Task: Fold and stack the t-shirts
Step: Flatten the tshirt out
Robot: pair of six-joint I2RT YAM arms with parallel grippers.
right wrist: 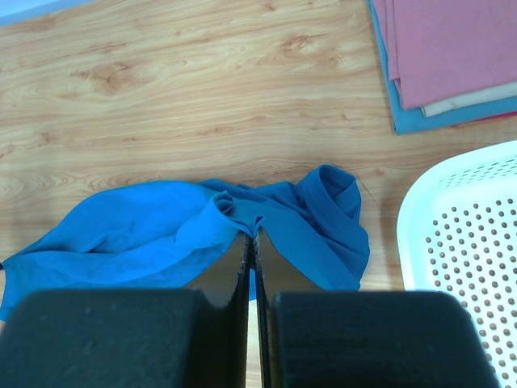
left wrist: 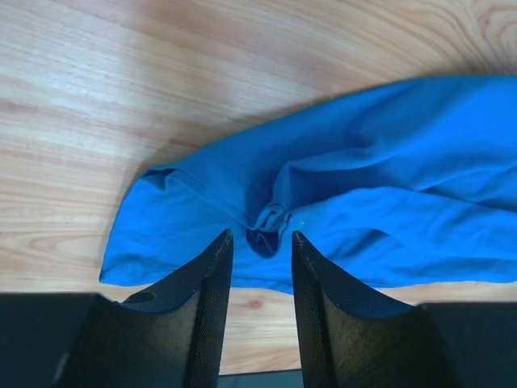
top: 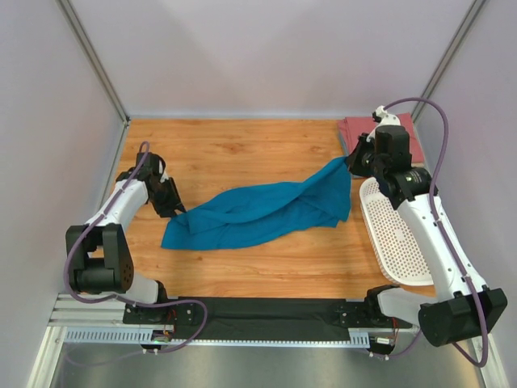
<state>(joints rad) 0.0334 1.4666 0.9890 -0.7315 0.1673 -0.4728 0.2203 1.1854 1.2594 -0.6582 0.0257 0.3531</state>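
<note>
A teal-blue t-shirt (top: 258, 214) lies crumpled in a long diagonal band across the wooden table. My right gripper (top: 353, 162) is at its far right end, shut on a pinch of the cloth (right wrist: 252, 226). My left gripper (left wrist: 260, 236) hovers at the shirt's near left end (left wrist: 202, 210). Its jaws stand open with bare wood showing between them, and a small bunched fold (left wrist: 271, 220) lies just past the tips. A folded stack sits at the back right, with a salmon-red t-shirt (right wrist: 460, 48) on top and a grey-blue one (right wrist: 420, 121) under it.
A white perforated basket (top: 396, 234) lies along the right edge of the table, close beside the right arm (top: 428, 218). White walls enclose the table on three sides. The folded stack (top: 359, 128) is partly hidden behind the right wrist.
</note>
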